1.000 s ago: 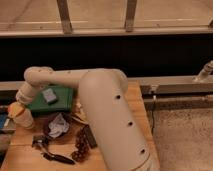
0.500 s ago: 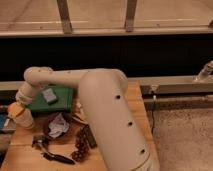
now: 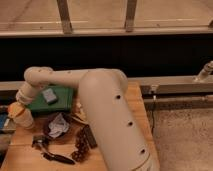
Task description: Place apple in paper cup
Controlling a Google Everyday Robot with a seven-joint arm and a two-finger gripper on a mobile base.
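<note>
Gripper: the gripper (image 3: 16,102) is at the far left of the wooden table, raised well above it, right above the apple; I cannot tell how it is set, since the arm's wrist hides it.
Apple: the apple (image 3: 14,109) is a yellow-orange round fruit sitting at the mouth of the paper cup, touching the gripper's end from below.
Paper cup: the paper cup (image 3: 25,120) stands upright near the table's left edge, cream-coloured, directly under the apple.
Arm: the arm (image 3: 107,117) is thick and cream-coloured, rises from the lower middle, bends at an elbow and reaches left across the table.
Green tray: the green tray (image 3: 60,99) lies just right of the cup, behind it, with a small grey-blue block (image 3: 49,95) on it.
Dark bowl: the dark bowl (image 3: 54,131) sits near the cup's right, holding crumpled pale paper (image 3: 59,125).
Foreground: a dark tool (image 3: 57,158) lies along the front edge, beside a brown pinecone-like object (image 3: 81,147).
Table: the wooden table (image 3: 136,107) stands before a dark wall.
</note>
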